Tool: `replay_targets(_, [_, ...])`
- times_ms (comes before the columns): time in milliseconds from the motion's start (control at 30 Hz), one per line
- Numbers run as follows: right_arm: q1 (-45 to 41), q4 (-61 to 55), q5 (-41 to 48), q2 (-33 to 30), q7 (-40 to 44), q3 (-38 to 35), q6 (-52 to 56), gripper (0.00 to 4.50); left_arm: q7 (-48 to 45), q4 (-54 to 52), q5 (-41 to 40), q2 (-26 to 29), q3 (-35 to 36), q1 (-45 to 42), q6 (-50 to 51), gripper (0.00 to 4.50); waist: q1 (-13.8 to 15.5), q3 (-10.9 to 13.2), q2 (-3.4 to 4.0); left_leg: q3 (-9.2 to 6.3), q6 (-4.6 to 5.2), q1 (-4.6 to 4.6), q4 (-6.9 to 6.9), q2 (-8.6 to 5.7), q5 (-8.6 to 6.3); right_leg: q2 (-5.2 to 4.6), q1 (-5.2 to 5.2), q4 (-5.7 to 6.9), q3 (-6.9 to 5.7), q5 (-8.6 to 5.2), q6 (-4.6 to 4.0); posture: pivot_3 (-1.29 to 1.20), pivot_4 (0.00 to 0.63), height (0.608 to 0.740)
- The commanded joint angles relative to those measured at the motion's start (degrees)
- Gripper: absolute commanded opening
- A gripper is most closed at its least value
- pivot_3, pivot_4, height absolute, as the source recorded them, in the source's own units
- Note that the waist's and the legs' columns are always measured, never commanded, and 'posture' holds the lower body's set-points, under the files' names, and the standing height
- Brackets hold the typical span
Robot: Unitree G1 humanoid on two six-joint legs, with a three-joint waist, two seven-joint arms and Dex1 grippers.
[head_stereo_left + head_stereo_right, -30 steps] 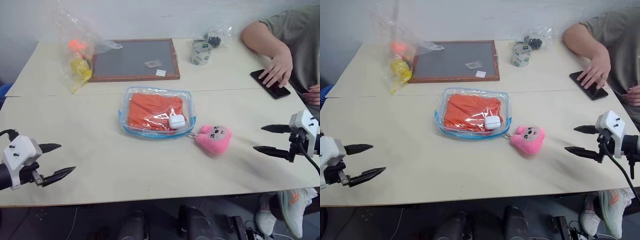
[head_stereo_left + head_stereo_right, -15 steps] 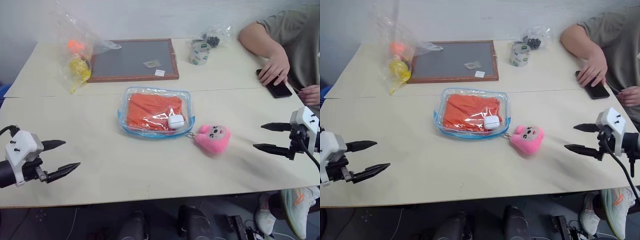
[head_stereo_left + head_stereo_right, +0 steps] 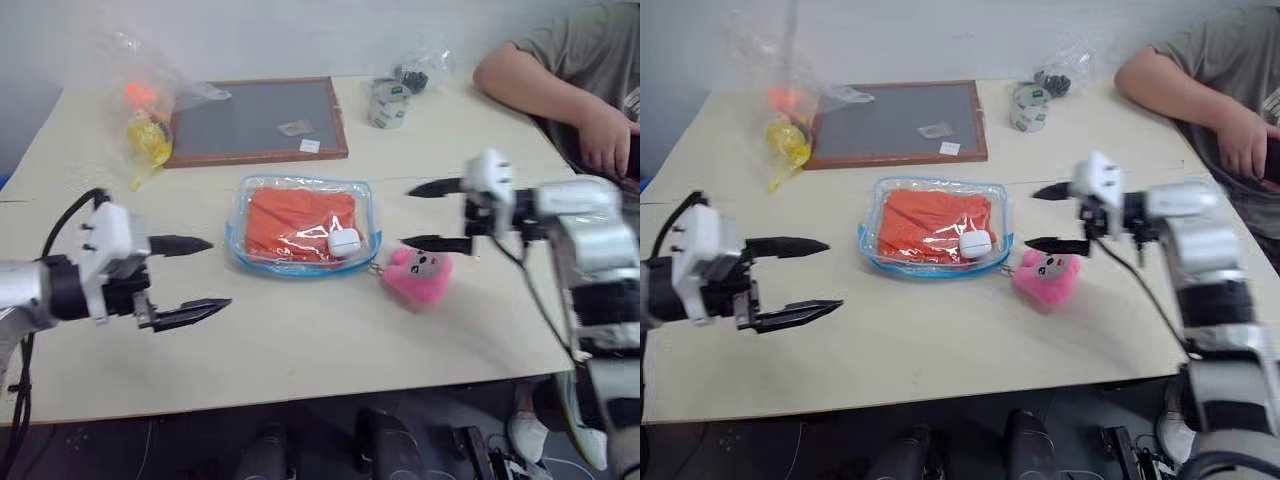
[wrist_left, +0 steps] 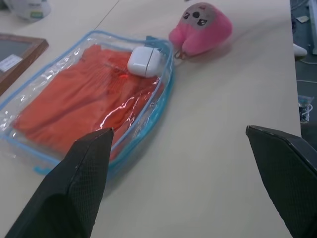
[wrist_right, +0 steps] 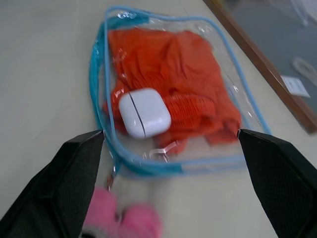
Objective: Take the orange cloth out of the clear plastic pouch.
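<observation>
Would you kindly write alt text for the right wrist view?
A clear plastic pouch with blue trim lies on a pale table, holding an orange cloth, with a white earbud case on top. The right gripper, jaws wide open, frames it.

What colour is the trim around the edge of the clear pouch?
Light blue, running all round the clear plastic pouch; it shows best in the right wrist view.

No legible text, labels or numbers anywhere.
</observation>
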Motion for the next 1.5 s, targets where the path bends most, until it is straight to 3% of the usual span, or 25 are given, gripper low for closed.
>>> replay_targets(33, [-5.29, 7.59, -4.74, 4.23, -4.92, 1.69, -5.62, 4.47, 1.3, -0.74, 0.13, 0.22, -2.21, -2.7, -0.28, 4.5, -1.24, 0.01, 0.01, -1.13, 0.11, -0.1, -0.31, -0.32, 0.37, -0.53, 0.39, -0.08, -0.97, 0.01, 0.02, 0.0, 0.15, 0.74])
replay_targets(100, [-7.11, 12.34, -6.53, 5.98, -5.48, 2.73, -6.81, 4.47, 1.62, -1.1, -0.06, 0.17, -3.48, -3.96, -0.09, 4.5, -1.47, 0.05, 0.08, -3.13, 0.18, -0.15, -0.85, -1.26, 1.01, -1.27, 1.08, 0.01, -2.39, 0.01, 0.02, 0.0, 0.15, 0.74])
replay_targets(133, [-7.58, 14.19, -7.25, 6.37, -4.47, 3.44, -8.28, 4.47, 1.53, -1.2, -0.14, 0.22, -4.16, -4.63, -0.09, 4.5, -0.91, 0.06, 0.08, -3.78, 0.11, -0.22, -0.77, -1.42, 1.19, -1.25, 0.98, 0.26, -2.31, 0.02, 0.02, 0.0, 0.15, 0.74])
replay_targets(200, [-8.34, 16.82, -7.96, 7.03, -2.92, 4.04, -10.57, 4.47, 1.4, -1.28, -0.21, 0.27, -4.99, -5.45, -0.14, 4.5, 0.53, 0.06, 0.08, -3.88, 0.06, -0.26, -0.64, -1.35, 1.17, -1.07, 0.87, 0.72, -1.91, 0.1, 0.14, 0.0, 0.15, 0.74])
replay_targets(433, [-10.8, 21.59, -9.76, 7.48, 3.96, 6.1, -14.88, 4.47, 1.63, 0.28, 1.5, -0.14, -9.14, -9.85, -1.13, 4.5, 1.02, 0.06, 0.08, -3.58, 0.0, -0.85, -0.47, -1.3, 1.27, -0.86, 0.94, -0.62, -1.9, 0.08, 0.15, 0.0, 0.15, 0.74])
replay_targets(967, [-11.78, 30.41, -15.6, 9.31, 1.16, 6.91, -19.99, 4.47, 2.01, 2.31, 3.88, -2.08, -13.52, -15.56, -2.53, 4.5, 0.39, 0.06, 0.08, -3.23, -0.74, -0.76, -0.54, -0.75, 1.68, -0.05, 0.8, -0.68, -1.61, 0.01, 0.04, 0.0, 0.15, 0.74])
replay_targets(1067, [-11.75, 31.07, -15.76, 10.03, 0.99, 6.73, -20.14, 3.96, 2.01, 2.46, 4.08, -2.34, -13.81, -15.94, -2.6, 4.5, 0.39, 0.06, 0.08, -3.23, -0.74, -0.76, -0.54, -0.75, 1.68, -0.05, 0.8, -0.67, -1.6, 0.01, 0.04, 0.0, 0.15, 0.74])
replay_targets(1233, [-11.5, 31.29, -16.29, 10.44, -0.65, 6.46, -19.76, 2.34, 1.75, 2.61, 4.57, -2.55, -13.81, -15.67, -2.94, 4.5, 0.45, 0.06, 0.08, -3.23, -0.74, -0.76, -0.54, -0.73, 1.68, -0.05, 0.79, -0.67, -1.52, 0.01, 0.04, 0.0, 0.15, 0.74])
replay_targets(1500, [-11.11, 24.5, -11.6, 4.72, 0.04, 0.83, -11.71, 2.34, 2.44, 2.48, 3.57, -5.82, -15.25, -17.65, -2.48, 4.5, 0.83, 0.06, 0.08, -3.24, -0.73, -0.78, -0.53, -0.69, 1.68, -0.05, 0.79, -0.67, -1.43, 0.01, 0.04, 0.0, 0.15, 0.74])
